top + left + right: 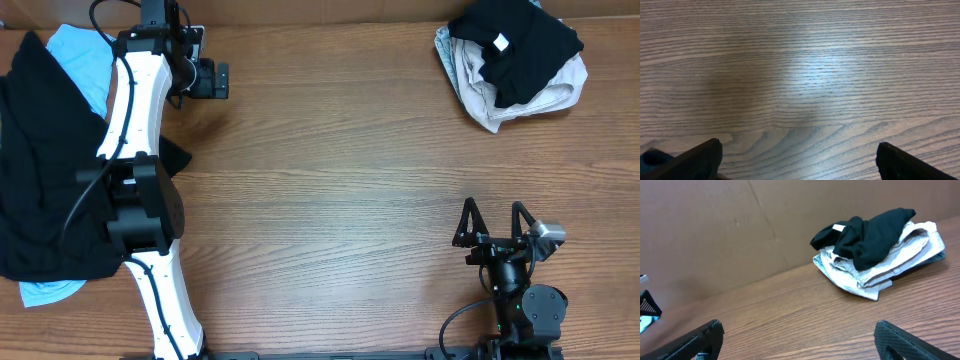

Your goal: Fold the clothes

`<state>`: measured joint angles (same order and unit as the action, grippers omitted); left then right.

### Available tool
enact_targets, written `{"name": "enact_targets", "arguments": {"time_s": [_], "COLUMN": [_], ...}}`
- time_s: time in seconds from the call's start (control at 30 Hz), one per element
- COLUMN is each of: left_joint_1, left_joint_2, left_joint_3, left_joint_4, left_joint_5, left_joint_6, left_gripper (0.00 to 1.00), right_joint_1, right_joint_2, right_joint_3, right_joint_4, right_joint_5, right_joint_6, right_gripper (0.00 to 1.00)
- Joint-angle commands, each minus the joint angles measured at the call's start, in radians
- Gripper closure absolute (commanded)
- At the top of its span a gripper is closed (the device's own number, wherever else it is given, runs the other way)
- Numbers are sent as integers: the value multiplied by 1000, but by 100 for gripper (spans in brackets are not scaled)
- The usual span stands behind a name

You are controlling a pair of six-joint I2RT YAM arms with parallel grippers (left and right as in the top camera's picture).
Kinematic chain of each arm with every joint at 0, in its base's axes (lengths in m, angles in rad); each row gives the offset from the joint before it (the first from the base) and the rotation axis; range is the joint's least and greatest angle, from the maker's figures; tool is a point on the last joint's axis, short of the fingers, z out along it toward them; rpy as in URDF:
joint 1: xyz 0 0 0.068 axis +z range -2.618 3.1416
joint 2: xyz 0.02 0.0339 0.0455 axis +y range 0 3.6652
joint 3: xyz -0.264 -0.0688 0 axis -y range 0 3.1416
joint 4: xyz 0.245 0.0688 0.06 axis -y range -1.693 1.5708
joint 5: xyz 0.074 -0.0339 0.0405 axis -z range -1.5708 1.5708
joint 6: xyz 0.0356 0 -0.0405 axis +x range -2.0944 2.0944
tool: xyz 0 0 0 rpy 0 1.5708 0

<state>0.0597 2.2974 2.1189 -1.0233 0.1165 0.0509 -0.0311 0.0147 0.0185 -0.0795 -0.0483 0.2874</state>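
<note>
Judging the black garment (40,190) limp and light, best pinched at a hem corner | heaped over a light-blue piece (82,52) at the table's (330,190) left edge, under the left arm (135,90) | black-on-beige stack (525,45) in far right corner | no container visible | left gripper (222,80), right gripper (493,210) both spread, empty

Black garment (515,45) bunched atop beige piece (482,100) far right — loose black heap (40,175) over light-blue piece (85,55) left.

Your left arm (135,110) extends far forward; the left gripper (800,161) has its jaws wide apart, seemingly empty. Your right arm (515,300) sits folded near its base, with the right gripper (494,222) likewise spread.
</note>
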Motion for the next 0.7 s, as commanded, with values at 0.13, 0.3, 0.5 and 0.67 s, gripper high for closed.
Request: {"name": "enact_targets", "arguments": {"time_s": [0.13,0.3,0.5,0.67], "left_joint_1": [-48,-60,-58,-43], "left_joint_2": [-264,-486,-770,-901], "left_joint_3": [2,2,2,-32], "left_joint_4": [0,-8,-74,-89], "left_joint_5": [7,-68,-121,-103], "left_joint_6": [-13,16,31,39], "left_gripper": [0,0,0,0], "right_joint_1": [4,4,4,4], "right_joint_2": [-12,-12,-12,-12], "right_joint_3": [-11,-11,-11,-11], "right_joint_4": [2,2,2,2], "right_joint_5": [-6,-6,-6,-6], "right_joint_6": [2,2,2,2], "right_gripper": [0,0,0,0]}}
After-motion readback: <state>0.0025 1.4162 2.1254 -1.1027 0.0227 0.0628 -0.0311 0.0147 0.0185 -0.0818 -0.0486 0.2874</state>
